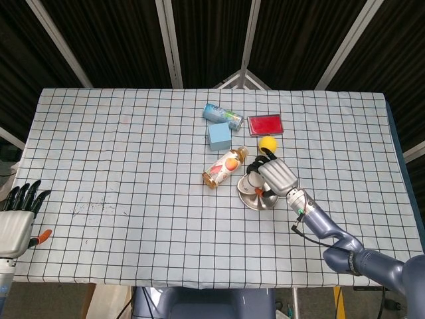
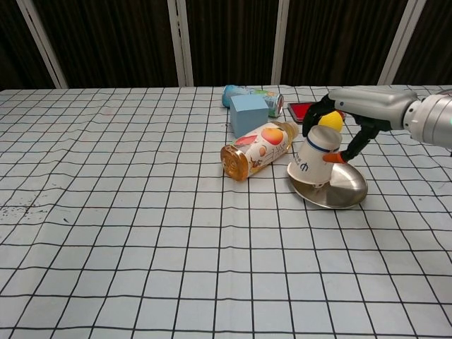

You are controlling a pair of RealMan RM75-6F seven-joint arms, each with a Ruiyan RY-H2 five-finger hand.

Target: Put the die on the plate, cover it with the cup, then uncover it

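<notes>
My right hand grips a white paper cup upside down, fingers over its base and the thumb on its side. The cup is tilted, its mouth raised off the silver plate and facing down-left. No die shows on the bare part of the plate; the patch under the cup's rim is hidden. My left hand hangs at the table's near left edge, fingers apart and holding nothing; the chest view does not show it.
A juice bottle lies on its side just left of the plate. Behind it are a light blue cube, a lying can, a red flat box and a yellow ball beside my right hand.
</notes>
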